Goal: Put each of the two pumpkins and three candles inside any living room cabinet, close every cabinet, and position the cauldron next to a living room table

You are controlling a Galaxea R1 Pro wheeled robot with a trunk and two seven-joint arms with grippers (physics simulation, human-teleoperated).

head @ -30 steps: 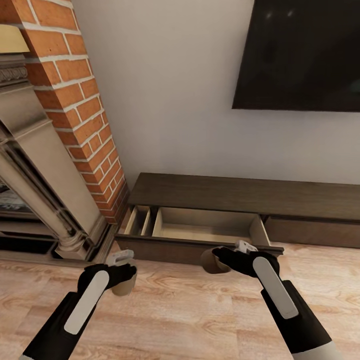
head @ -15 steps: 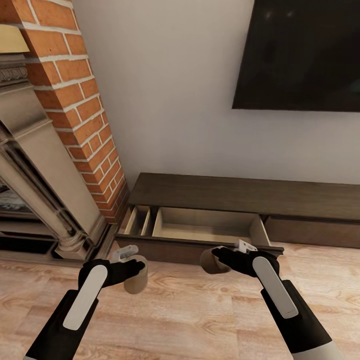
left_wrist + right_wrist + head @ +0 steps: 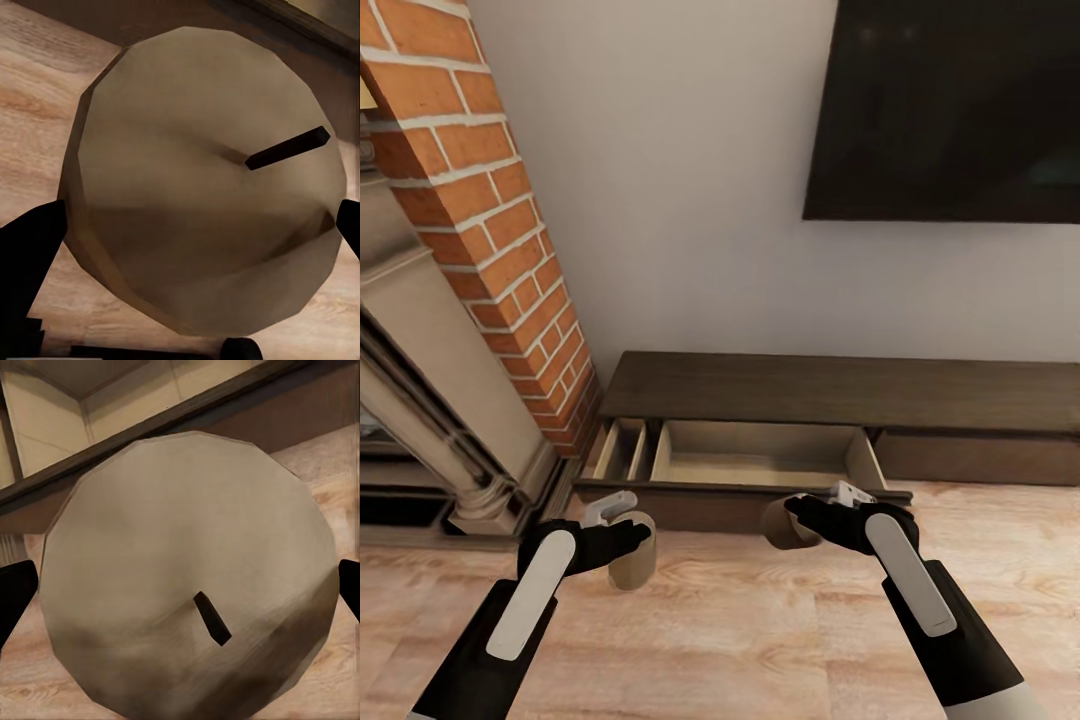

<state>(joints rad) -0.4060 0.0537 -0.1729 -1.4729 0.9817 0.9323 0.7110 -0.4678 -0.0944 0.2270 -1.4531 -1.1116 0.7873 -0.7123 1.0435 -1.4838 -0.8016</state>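
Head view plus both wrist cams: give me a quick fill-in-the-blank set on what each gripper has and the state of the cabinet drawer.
1. The left gripper and the right gripper each hold one ____.
2. The drawer of the cabinet stands ____.
3. Both held candles, left and right, hang over the wooden ____, in front of the drawer.
4. On the wall above the cabinet hangs a dark ____.

Missing words: candle; open; floor; TV
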